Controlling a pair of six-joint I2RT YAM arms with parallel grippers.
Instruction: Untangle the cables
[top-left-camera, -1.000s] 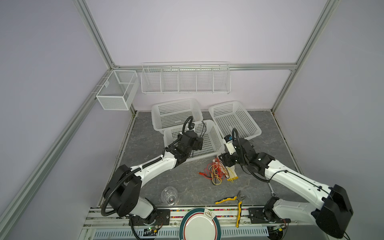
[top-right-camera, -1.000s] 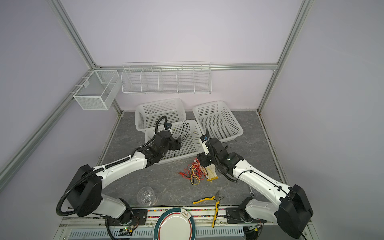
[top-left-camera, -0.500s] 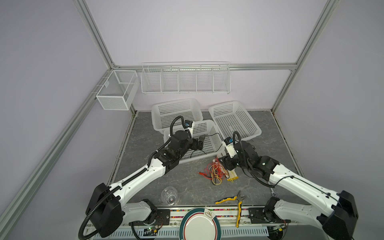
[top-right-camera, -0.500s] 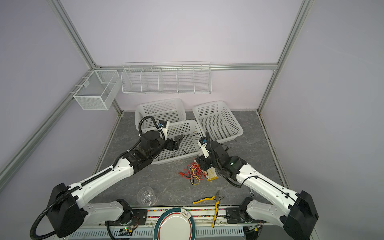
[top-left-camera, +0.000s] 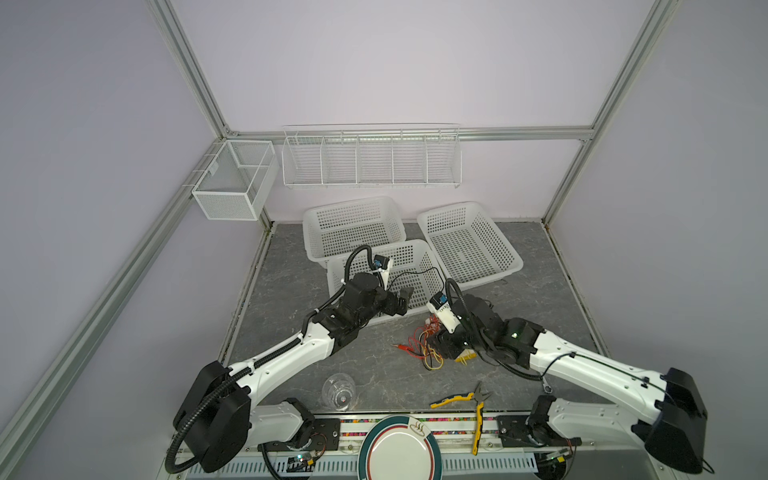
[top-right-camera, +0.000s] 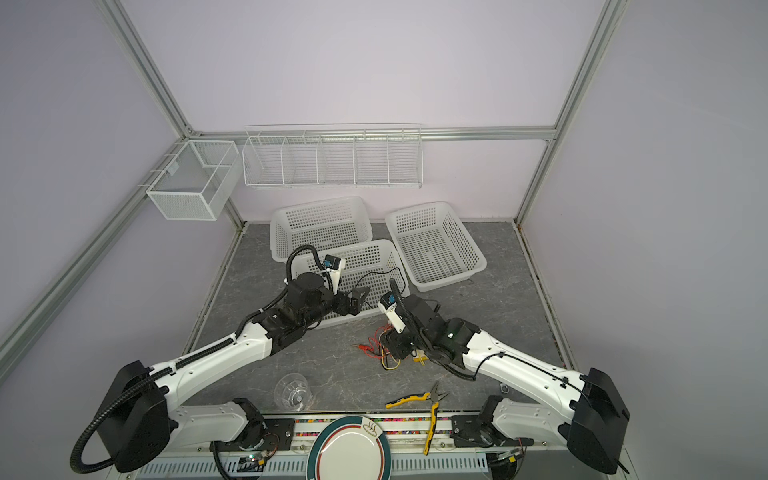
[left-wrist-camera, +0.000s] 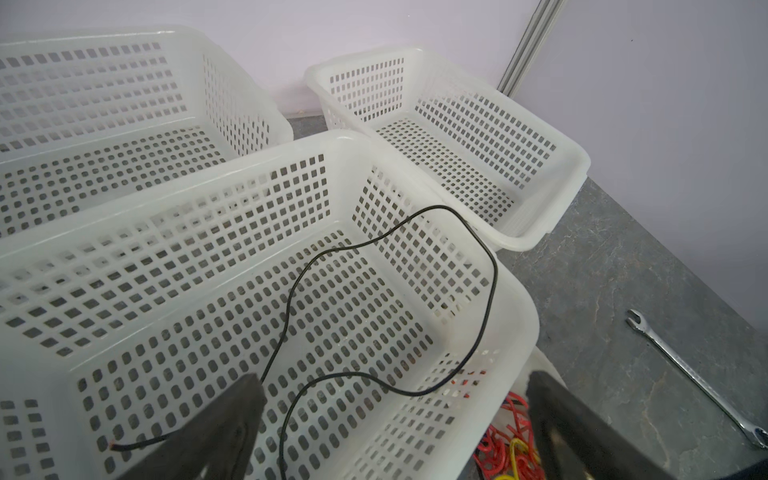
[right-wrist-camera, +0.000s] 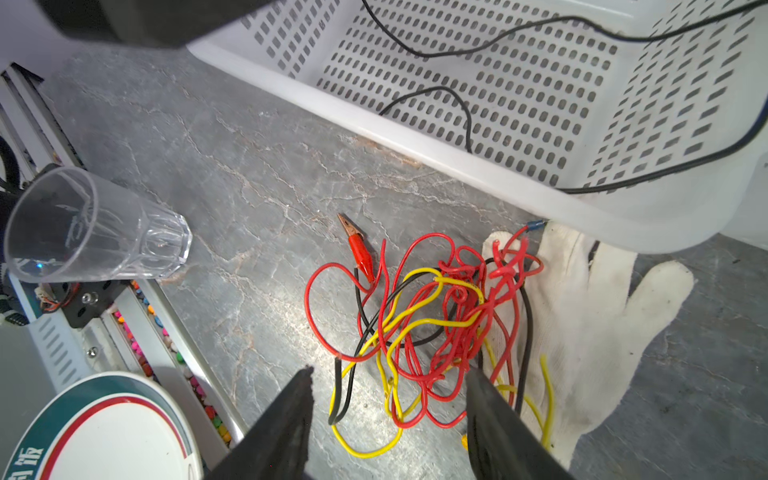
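Right wrist view, right gripper parted over cables, basket rim near; left gripper wide

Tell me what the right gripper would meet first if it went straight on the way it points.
Probably the tangled cables: the right gripper points at them, jaws open, though depth is unclear.

We saw the red, yellow and black cables knotted in one loose tangle on the grey tabletop. They lay partly across a white glove, with a red alligator clip poking out. A separate thin black cable looped inside the nearest white basket.
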